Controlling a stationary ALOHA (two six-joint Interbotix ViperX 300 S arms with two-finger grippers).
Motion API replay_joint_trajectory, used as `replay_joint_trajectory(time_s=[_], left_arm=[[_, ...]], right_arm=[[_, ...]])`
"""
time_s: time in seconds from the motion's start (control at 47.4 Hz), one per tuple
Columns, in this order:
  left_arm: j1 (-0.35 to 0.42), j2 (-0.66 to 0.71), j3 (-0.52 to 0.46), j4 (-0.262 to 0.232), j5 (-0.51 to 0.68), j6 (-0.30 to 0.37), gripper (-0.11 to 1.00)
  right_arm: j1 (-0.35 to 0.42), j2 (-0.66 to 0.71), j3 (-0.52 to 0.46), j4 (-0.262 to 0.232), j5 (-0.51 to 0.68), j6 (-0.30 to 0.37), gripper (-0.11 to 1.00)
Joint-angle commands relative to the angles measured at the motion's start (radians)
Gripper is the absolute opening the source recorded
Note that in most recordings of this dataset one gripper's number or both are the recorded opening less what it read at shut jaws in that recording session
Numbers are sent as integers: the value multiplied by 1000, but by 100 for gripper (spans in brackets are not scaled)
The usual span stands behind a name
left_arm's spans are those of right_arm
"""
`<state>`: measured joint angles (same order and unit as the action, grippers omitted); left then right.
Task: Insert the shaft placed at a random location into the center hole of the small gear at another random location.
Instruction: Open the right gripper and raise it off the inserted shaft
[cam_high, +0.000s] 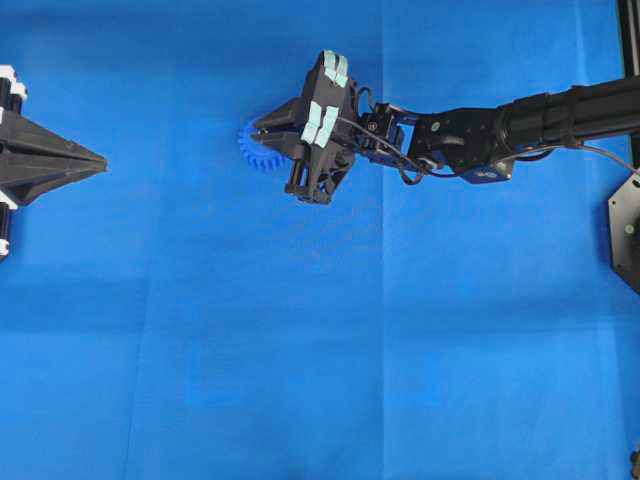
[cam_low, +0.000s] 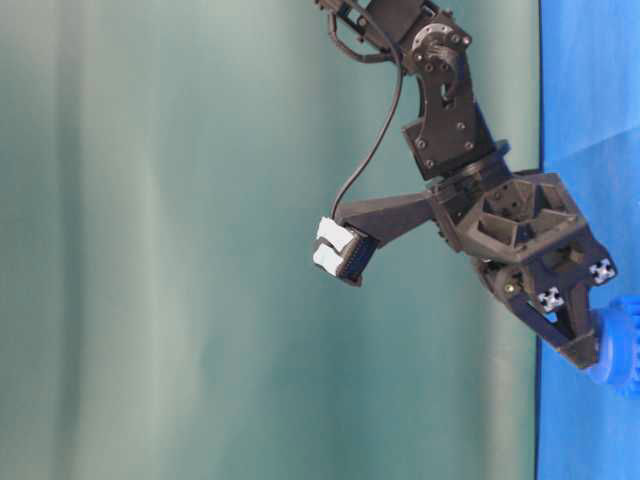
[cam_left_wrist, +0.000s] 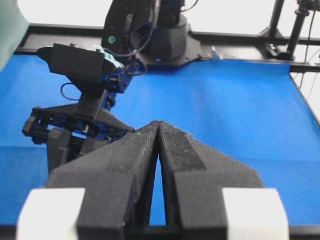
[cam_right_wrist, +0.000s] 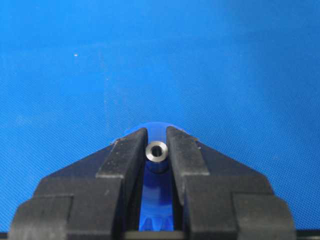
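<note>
While the right gripper (cam_right_wrist: 157, 150) clenches the shaft (cam_right_wrist: 156, 150) directly above the small gear (cam_high: 256, 145), insertion looks underway, next needing a straight press into the center hole; left gripper (cam_left_wrist: 158, 131), jaws pressed together, idles well apart.

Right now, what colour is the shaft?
Shiny silvery-grey shaft; the right wrist view shows it best.

Open blue cloth (cam_high: 300, 380) across the near and middle areas: free passage. Far-centre area blocked by the right gripper (cam_high: 262, 132), lowered over the small gear (cam_high: 252, 148). Gap between its fingers taken up by the shaft (cam_right_wrist: 156, 150), directly above the gear. Path from the right edge obstructed by the right arm (cam_high: 520, 122). Left gripper (cam_high: 100, 162) parked at the left edge, fingers together, well apart from the gear.
</note>
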<state>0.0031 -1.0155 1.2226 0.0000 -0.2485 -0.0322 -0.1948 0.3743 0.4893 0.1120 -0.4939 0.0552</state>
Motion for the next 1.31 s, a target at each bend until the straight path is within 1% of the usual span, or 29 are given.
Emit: replay_joint_trajectory(time_s=[0.0,0.295,0.338,0.38,0.422,0.485,0.549,0.633,0.654,0.675,0.865,1.076,1.287], left_arm=[[2,5,-11,0,-11,0,0],[2,5,-11,0,-11,0,0],[2,5,-11,0,-9,2,0],[2,5,-11,0,-11,0,0],[2,5,-11,0,-9,0,0],[2,5,-11,0,-9,0,0],[2,5,-11,0,-11,0,0],[2,6,-11,0,-11,0,0],[2,5,-11,0,-9,0,0],[2,5,-11,0,-9,0,0],[2,5,-11,0,-9,0,0],[2,5,-11,0,-9,-2,0],[2,5,-11,0,-9,-2,0]], right_arm=[[-6,-18,-6,3,-5,2,3],[-6,-17,-6,0,28,2,3],[-6,-18,-6,0,29,2,6],[-6,-18,-6,0,31,2,12],[-6,-18,-6,0,31,2,20],[-6,-18,-8,0,31,3,37],[-5,-20,-9,2,31,3,57],[-6,-26,-11,2,29,3,79],[-6,-29,-11,2,31,3,84],[-6,-32,-11,2,31,3,85],[-5,-91,-3,2,40,3,74],[-3,-175,-2,-2,103,2,74],[-3,-222,-2,-3,138,2,74]])
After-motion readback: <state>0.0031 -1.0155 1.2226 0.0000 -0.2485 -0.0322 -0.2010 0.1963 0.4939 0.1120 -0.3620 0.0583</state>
